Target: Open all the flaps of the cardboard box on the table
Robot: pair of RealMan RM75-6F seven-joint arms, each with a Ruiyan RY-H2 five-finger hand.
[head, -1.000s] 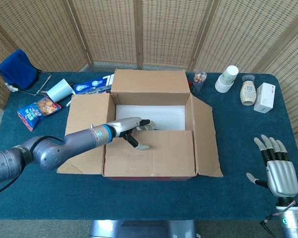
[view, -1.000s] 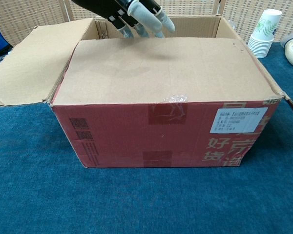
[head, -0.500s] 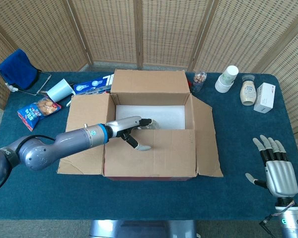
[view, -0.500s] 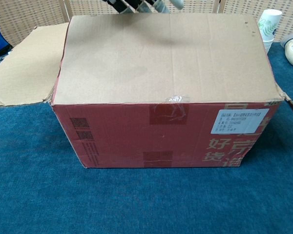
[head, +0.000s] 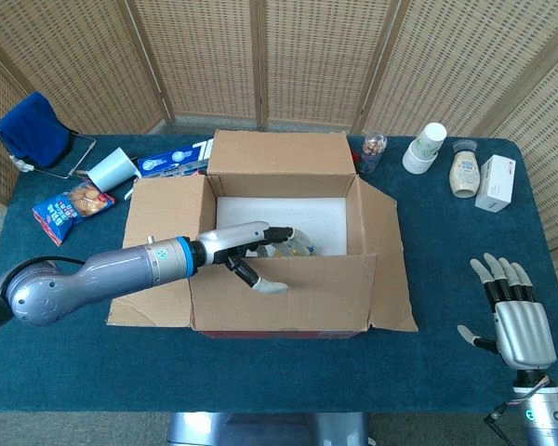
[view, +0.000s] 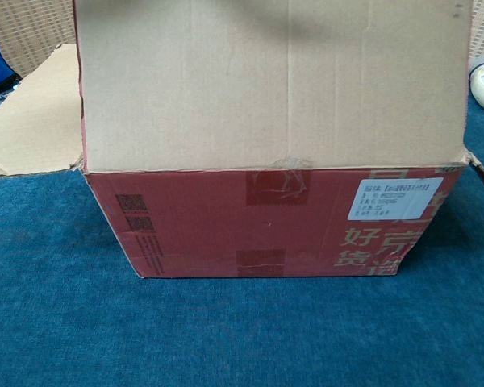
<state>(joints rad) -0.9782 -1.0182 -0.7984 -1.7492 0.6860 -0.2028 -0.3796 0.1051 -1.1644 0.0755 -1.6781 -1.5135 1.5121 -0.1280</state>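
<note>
Wicker screens stand behind a blue-clothed table (head: 446, 372), and the cardboard box (head: 288, 232) sits at its middle, long axis running left to right, mouth up, red printed front wall toward the robot. Over the last second the near flap (head: 284, 293) has swung from a low tilt over the near half of the opening to nearly upright; in the chest view it now fills the upper frame and hides the hand that showed there before. The left hand (head: 256, 246) pinches that flap's top edge, thumb on the robot's side, fingers (head: 277, 232) inside the box. I judge 3 flaps already open, leaving only this 1 to fold outward. The right hand (head: 516, 311) waits well apart at the table's near right corner, fingers spread, empty.
</note>
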